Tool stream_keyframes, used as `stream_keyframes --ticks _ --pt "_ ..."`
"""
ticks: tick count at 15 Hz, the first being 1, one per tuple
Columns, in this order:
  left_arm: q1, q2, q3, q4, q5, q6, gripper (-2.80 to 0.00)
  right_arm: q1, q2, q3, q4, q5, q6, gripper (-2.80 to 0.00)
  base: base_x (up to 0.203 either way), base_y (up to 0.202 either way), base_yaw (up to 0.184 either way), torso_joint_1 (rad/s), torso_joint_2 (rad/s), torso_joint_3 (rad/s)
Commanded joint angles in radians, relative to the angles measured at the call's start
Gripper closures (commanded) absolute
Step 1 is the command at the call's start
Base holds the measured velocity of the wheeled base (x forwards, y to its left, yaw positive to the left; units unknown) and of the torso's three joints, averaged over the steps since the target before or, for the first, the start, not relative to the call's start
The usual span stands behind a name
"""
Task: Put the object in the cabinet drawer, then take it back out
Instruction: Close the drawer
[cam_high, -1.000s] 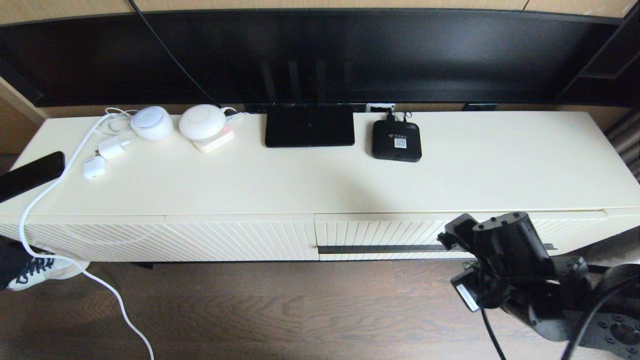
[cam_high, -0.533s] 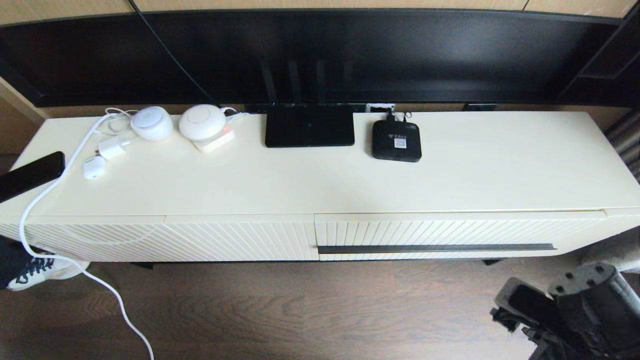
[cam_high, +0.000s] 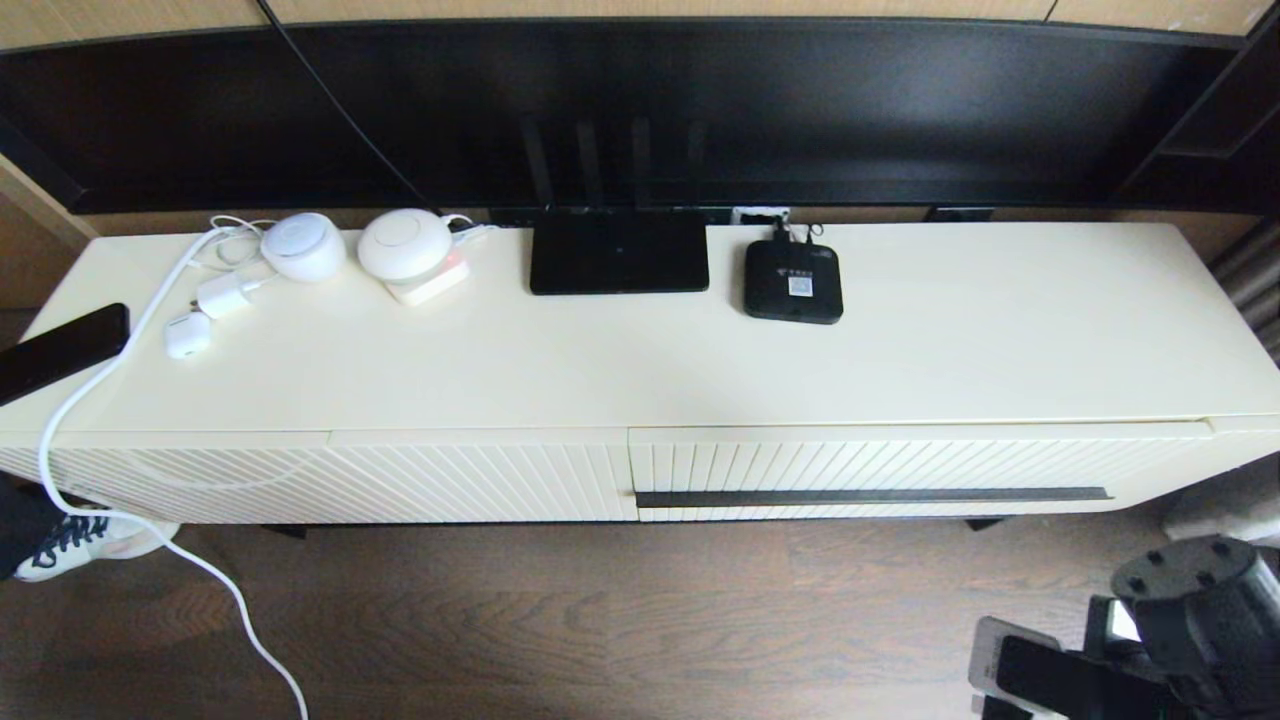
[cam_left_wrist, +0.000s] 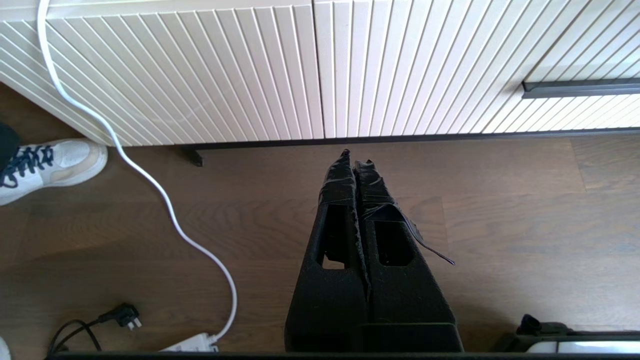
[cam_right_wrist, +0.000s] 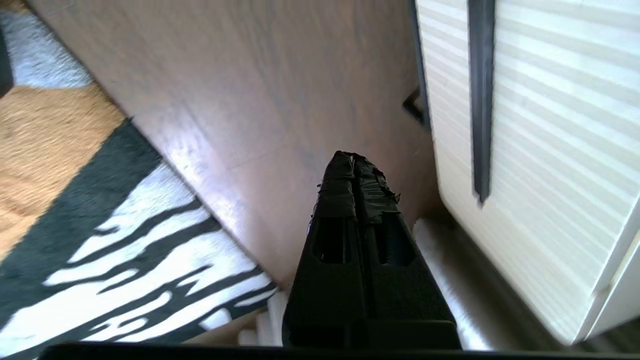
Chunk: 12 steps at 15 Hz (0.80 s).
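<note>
The right gripper (cam_right_wrist: 352, 160) hangs low over the wood floor (cam_right_wrist: 280, 100) with its fingers pressed together, empty — the cabinet drawer (cam_right_wrist: 545, 130) sits pushed in just beside it, handle bar (cam_right_wrist: 481, 95) near. The left gripper (cam_left_wrist: 356, 159), likewise closed, points at the cabinet's base. The object cannot be seen.

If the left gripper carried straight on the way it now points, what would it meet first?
Probably the ribbed cabinet front: the left gripper, shut, points over bare wooden floor at its lower edge, though depth is unclear.
</note>
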Motion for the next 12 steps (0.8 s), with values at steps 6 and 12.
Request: stream_keyframes --ticks 6,12 --pt "0.000 0.000 0.000 0.000 0.000 0.000 0.00 0.021 0.307 -0.058 -0.258 0.061 -0.078 -2.80 0.000 0.000 0.000 0.000 0.00 0.000" --pt "0.000 0.000 0.000 0.000 0.000 0.000 0.00 -0.052 0.436 -0.057 -0.430 0.203 -0.267 -2.80 0.000 0.000 0.000 0.000 0.00 0.000"
